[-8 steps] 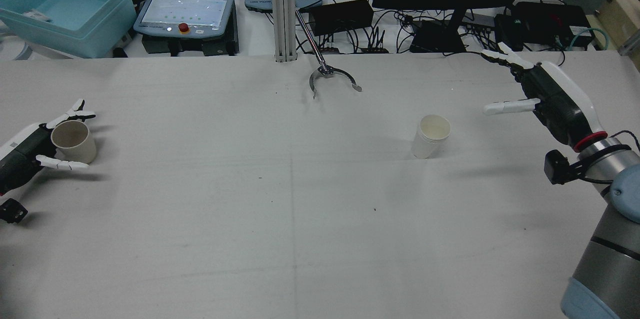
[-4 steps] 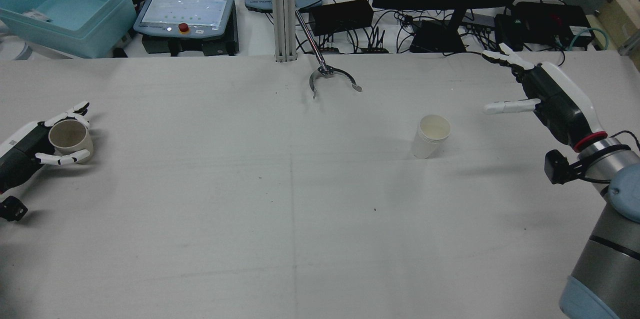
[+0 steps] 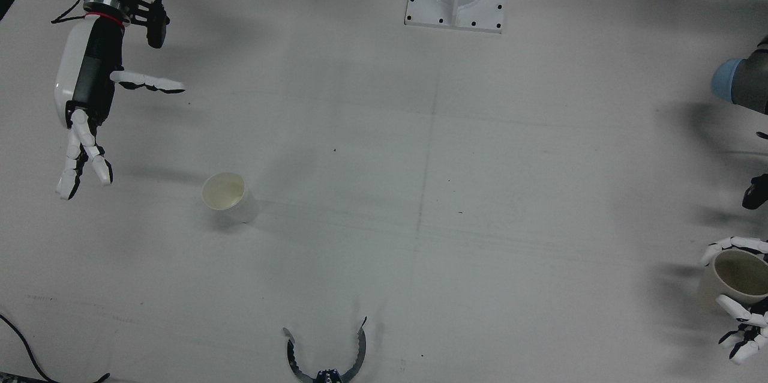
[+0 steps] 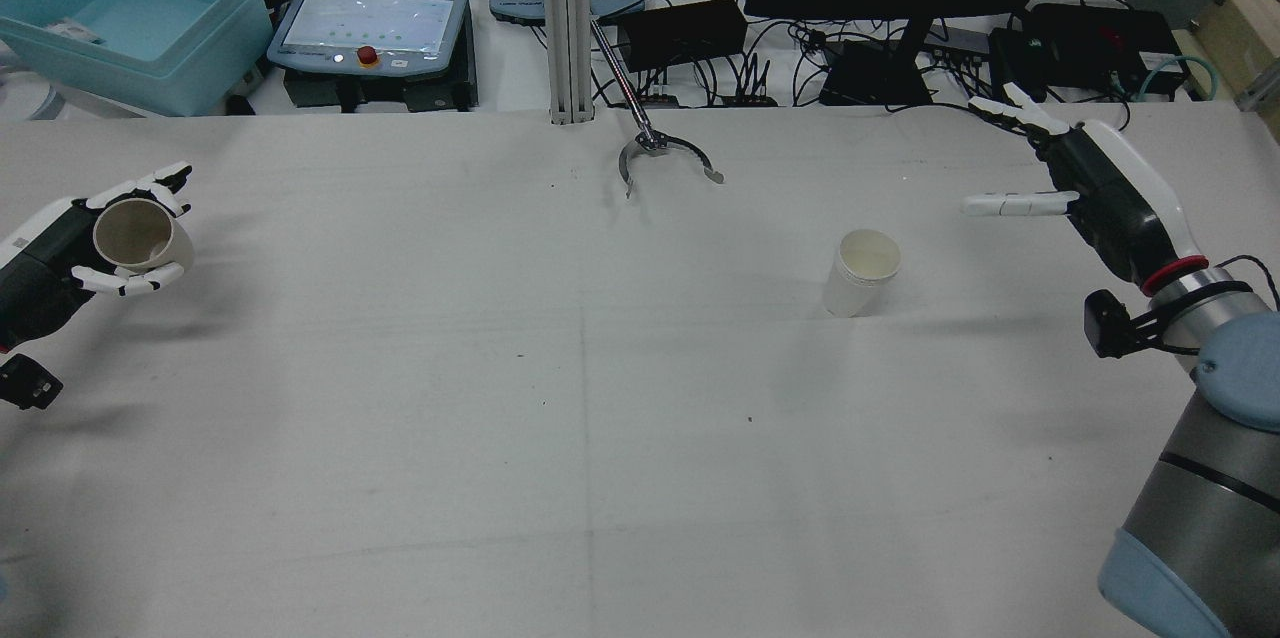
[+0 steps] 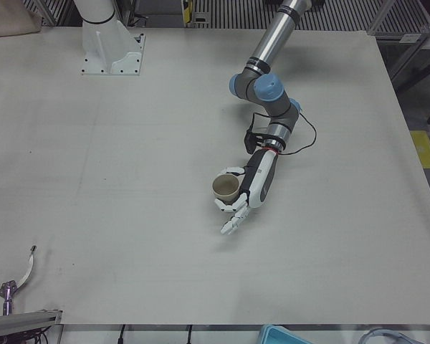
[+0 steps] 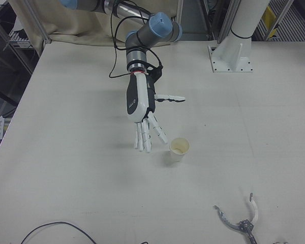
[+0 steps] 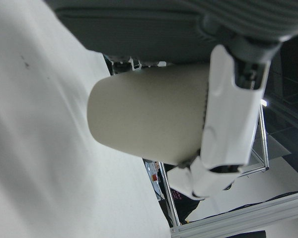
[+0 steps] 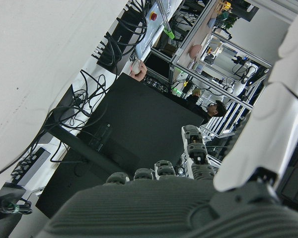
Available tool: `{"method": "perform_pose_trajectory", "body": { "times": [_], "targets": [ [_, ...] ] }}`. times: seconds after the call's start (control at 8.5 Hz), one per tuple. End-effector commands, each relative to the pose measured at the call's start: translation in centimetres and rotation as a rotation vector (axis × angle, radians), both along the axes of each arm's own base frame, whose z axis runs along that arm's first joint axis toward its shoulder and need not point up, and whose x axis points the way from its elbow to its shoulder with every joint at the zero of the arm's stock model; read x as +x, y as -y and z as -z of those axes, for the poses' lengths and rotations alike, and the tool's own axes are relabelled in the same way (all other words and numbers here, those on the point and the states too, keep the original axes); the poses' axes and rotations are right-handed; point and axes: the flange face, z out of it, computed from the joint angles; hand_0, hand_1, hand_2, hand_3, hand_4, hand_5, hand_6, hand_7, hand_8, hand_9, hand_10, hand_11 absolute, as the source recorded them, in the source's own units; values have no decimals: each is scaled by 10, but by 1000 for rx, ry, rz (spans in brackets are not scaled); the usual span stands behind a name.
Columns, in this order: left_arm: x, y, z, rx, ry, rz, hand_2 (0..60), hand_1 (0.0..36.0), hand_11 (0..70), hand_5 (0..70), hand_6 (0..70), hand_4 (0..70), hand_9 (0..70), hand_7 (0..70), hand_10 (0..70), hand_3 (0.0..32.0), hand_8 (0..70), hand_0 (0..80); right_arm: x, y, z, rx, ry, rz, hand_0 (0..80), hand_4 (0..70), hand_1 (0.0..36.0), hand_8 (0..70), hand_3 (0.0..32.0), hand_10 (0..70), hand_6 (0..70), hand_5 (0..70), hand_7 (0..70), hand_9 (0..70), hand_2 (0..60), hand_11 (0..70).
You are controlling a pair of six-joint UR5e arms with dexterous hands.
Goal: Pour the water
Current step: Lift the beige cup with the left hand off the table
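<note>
Beige cup: sitting in left hand, fingers wrapping its sidewall, far left of table, off the surface.
White cup: standing upright, right of centre.
Right hand: hovering nearby, fingers spread, holding nothing.
Handling: prob. light, thin-walled, crushing easily; gripping mid-wall, gently.

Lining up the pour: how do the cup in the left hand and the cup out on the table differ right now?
The beige cup is gripped by the left hand and tilted; the white cup stands upright on the table, untouched, with the right hand open beside it. The beige cup looks darker inside, the white cup pale. Both are plain, handleless paper cups.
</note>
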Motion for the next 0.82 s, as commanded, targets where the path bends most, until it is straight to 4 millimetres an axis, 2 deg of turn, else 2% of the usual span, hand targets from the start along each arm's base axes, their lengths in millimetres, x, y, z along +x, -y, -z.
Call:
{"method": "perform_pose_trajectory", "body": {
  "times": [0.0, 0.12, 0.24, 0.35, 0.47, 0.71],
  "targets": [
    [0, -5, 71, 27, -48, -22, 600, 360, 155, 700, 84, 326, 89, 118, 81, 0, 65, 589, -39, 37, -14, -29, -28, -1, 460, 67, 106, 18, 0, 0, 36, 34, 38, 12, 47, 4],
    [0, -7, 84, 35, -51, -32, 600, 360, 151, 700, 89, 346, 89, 119, 80, 0, 64, 560, -41, 36, -14, -30, -26, 2, 459, 66, 105, 19, 0, 0, 37, 34, 41, 15, 49, 6],
    [2, -7, 82, 25, -42, -37, 600, 360, 154, 700, 100, 381, 95, 124, 83, 0, 70, 559, -38, 36, -16, -33, -24, -1, 459, 68, 106, 19, 0, 0, 38, 37, 42, 14, 50, 4],
    [3, -7, 82, 25, -41, -38, 600, 360, 146, 700, 108, 395, 93, 132, 80, 0, 68, 517, -38, 35, -15, -32, -21, -1, 459, 64, 106, 19, 0, 0, 35, 36, 38, 14, 50, 4],
    [5, -7, 82, 24, -30, -65, 600, 360, 134, 651, 110, 401, 88, 132, 76, 0, 64, 491, -38, 35, -14, -30, -19, -1, 460, 62, 106, 17, 0, 0, 32, 33, 30, 12, 49, 2],
    [11, -9, 84, 34, -9, -145, 600, 360, 148, 604, 139, 482, 110, 156, 85, 0, 85, 520, -39, 36, -11, -25, -12, -1, 460, 58, 106, 17, 0, 0, 30, 33, 25, 12, 50, 3]
  ]
}}
